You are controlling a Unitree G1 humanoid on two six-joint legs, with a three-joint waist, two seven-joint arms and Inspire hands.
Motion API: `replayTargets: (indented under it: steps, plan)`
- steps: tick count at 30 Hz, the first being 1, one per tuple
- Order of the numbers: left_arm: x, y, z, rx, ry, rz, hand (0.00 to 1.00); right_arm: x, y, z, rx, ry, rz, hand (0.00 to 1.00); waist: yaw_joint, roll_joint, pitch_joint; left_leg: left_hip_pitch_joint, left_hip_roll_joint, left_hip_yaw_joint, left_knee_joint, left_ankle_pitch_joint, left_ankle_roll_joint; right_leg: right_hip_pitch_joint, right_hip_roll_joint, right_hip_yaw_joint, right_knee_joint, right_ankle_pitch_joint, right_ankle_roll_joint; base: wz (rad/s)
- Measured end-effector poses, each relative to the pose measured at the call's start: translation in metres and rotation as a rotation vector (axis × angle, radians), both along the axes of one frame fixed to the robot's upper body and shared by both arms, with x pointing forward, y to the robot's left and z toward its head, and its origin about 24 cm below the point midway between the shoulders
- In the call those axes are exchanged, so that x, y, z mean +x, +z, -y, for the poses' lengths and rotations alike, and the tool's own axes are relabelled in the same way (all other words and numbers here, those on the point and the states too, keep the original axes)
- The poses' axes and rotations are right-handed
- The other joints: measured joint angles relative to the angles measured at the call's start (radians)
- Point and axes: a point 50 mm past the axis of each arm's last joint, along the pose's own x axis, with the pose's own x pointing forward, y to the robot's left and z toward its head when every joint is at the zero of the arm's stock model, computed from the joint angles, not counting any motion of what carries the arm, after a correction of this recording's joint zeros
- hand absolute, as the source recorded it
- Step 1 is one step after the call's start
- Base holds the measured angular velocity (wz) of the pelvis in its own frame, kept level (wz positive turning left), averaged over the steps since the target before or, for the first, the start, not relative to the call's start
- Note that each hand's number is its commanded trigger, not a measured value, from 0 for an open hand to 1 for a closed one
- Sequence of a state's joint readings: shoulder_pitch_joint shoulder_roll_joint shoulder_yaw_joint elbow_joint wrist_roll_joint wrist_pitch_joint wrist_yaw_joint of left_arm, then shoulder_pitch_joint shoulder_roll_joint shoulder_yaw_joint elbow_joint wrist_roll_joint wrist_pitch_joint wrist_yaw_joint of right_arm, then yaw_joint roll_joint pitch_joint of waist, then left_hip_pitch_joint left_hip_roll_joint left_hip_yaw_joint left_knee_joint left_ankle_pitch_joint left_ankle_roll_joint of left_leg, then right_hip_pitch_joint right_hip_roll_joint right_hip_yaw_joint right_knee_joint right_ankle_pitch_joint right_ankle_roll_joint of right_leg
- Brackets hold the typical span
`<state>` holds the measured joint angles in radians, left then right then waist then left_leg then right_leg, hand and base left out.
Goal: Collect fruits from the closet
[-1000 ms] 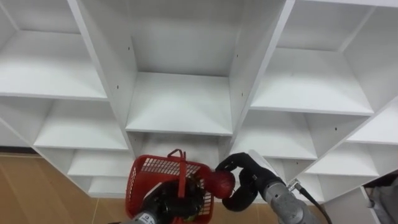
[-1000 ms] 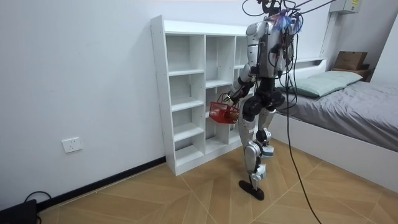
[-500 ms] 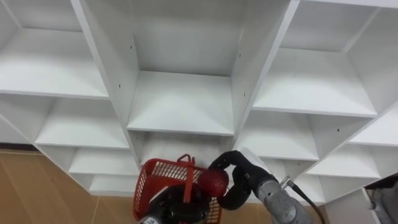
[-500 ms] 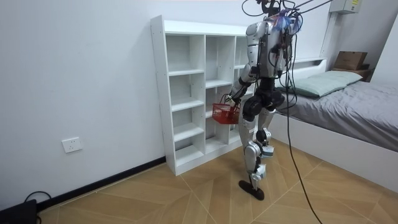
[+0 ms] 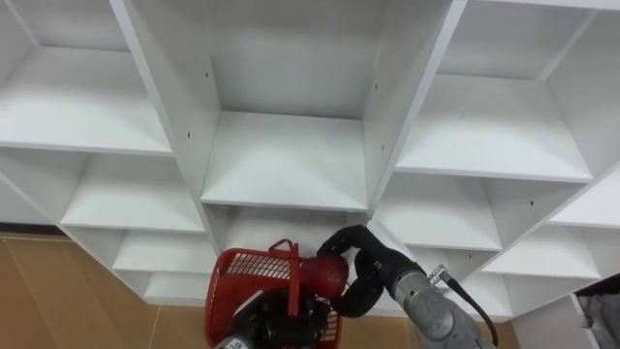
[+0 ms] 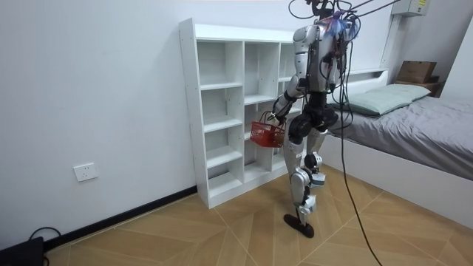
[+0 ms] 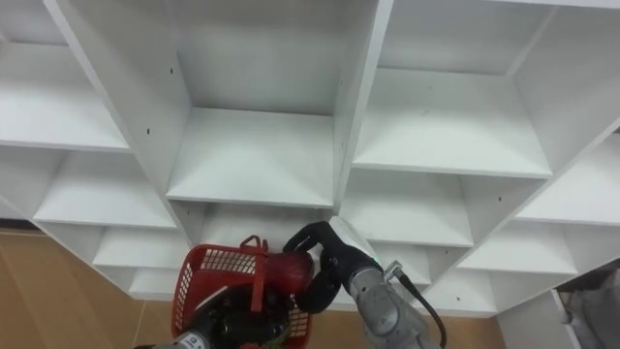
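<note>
The white closet (image 5: 283, 163) spans the upper and middle frame, its open compartments bare. At lower centre, the red basket (image 5: 242, 273) hangs before the low shelves, with the left hand (image 5: 269, 326) at the bottom edge curled round its handle. The right hand (image 5: 366, 275), coming in from lower right, is clamped on a red fruit (image 5: 325, 275) over the basket's right rim.

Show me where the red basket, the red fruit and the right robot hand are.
red basket (image 5: 242, 264): left eye view, its mesh wall.
red fruit (image 5: 326, 275): left eye view, its middle.
right robot hand (image 5: 371, 278): left eye view, its palm.
</note>
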<state>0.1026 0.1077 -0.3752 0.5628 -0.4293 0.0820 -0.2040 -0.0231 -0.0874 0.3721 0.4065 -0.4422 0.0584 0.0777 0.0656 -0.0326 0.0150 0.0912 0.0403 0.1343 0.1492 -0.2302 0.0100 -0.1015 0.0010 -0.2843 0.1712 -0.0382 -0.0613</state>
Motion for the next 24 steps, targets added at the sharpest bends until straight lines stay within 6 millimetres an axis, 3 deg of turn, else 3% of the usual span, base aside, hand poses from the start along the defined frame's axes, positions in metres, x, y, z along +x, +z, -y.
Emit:
replayTargets:
  steps: [9,10,12,13,24]
  plan:
    - [-0.0001,0.0,0.0006,0.0,-0.001,0.0,1.0,0.0014,0.0011,-0.0015,-0.023,0.016,0.015,1.0,0.002,0.008,0.0021,-0.003,0.0,-0.004,0.001,0.0,0.0,0.0,-0.001,-0.003,-0.001,0.0,0.0,0.0]
    - [-0.0001,0.0,0.0006,0.0,-0.001,0.0,1.0,0.0013,0.0011,-0.0016,-0.025,0.016,0.016,0.93,0.002,0.008,0.0023,-0.003,0.0,-0.004,0.001,0.0,0.0,0.0,-0.001,-0.003,-0.001,0.0,0.0,0.0]
    - [0.0,0.0,0.0005,0.001,0.0,0.0,1.0,0.0011,0.001,-0.0021,-0.026,0.016,0.017,0.05,0.001,0.009,0.0026,-0.004,0.0,-0.005,0.001,0.0,0.0,0.0,-0.001,-0.004,-0.001,0.0,0.0,0.0]
    - [-0.0001,-0.0001,0.0005,0.001,0.0,0.0,1.0,0.0009,0.0008,-0.0023,-0.026,0.017,0.017,0.0,0.001,0.009,0.0026,-0.004,0.0,-0.005,0.001,0.0,0.0,0.0,-0.001,-0.004,-0.001,0.0,0.0,0.0]
    - [-0.0006,-0.0009,-0.001,0.017,0.012,-0.006,1.0,-0.0013,-0.0004,-0.0065,-0.032,0.04,0.01,0.0,-0.001,0.006,0.0009,-0.005,0.0,-0.006,0.004,0.0,0.0,0.0,-0.002,-0.005,0.0,0.0,0.0,0.0]
